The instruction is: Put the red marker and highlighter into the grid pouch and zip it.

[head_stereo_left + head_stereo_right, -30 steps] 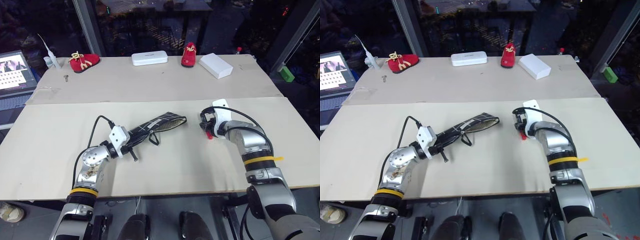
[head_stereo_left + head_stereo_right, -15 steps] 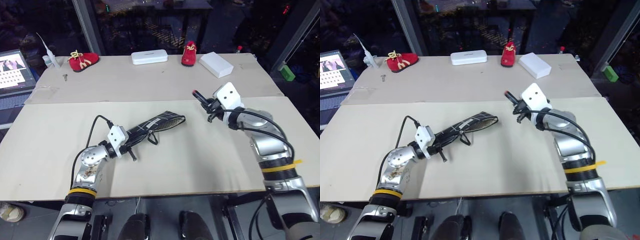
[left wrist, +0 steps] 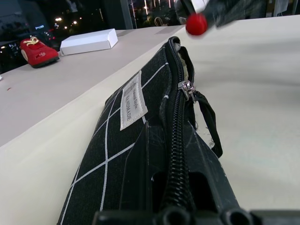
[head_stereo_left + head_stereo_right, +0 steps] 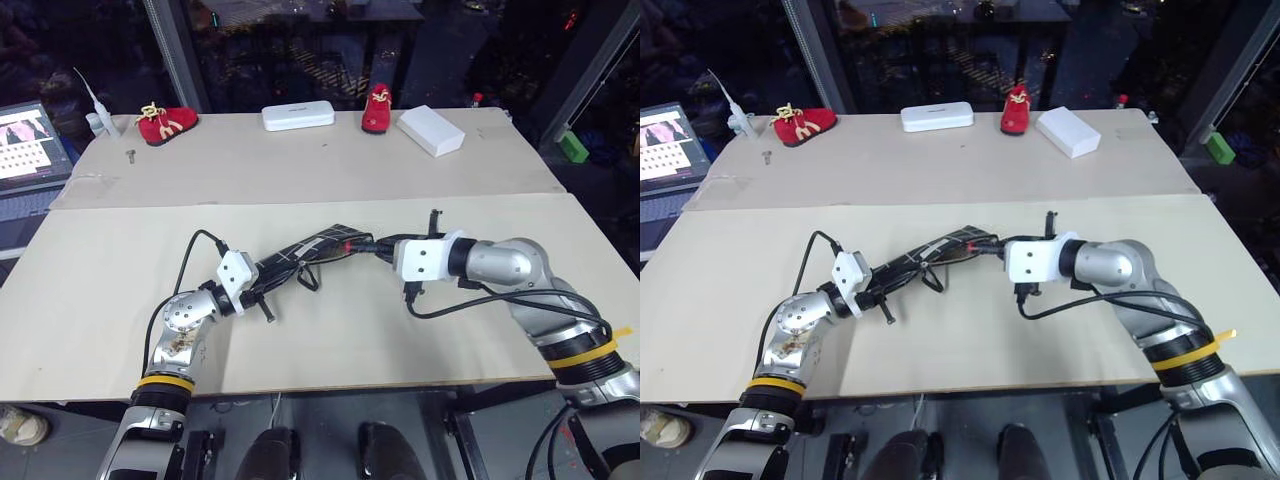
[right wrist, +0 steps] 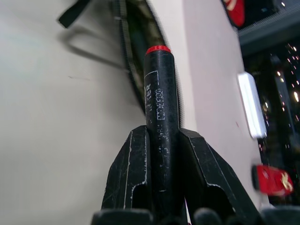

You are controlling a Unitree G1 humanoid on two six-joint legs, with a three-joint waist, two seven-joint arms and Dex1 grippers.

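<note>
1. While the grid pouch (image 4: 305,252) is kept pinned at its near end by the left gripper (image 4: 262,291), whose jaws are clamped shut on the fabric, its open mouth is presented toward the right.
2. Since a second ago, the red marker (image 5: 159,108) has been carried in from further right and turned, so that its red tip (image 3: 195,23) is now aimed at the pouch mouth, just short of it.
3. The marker is gripped between the closed jaws of the right gripper (image 5: 161,154); insertion is judged imminent.
4. No highlighter can be made out, and the zipper (image 3: 186,87) is left undone.
</note>
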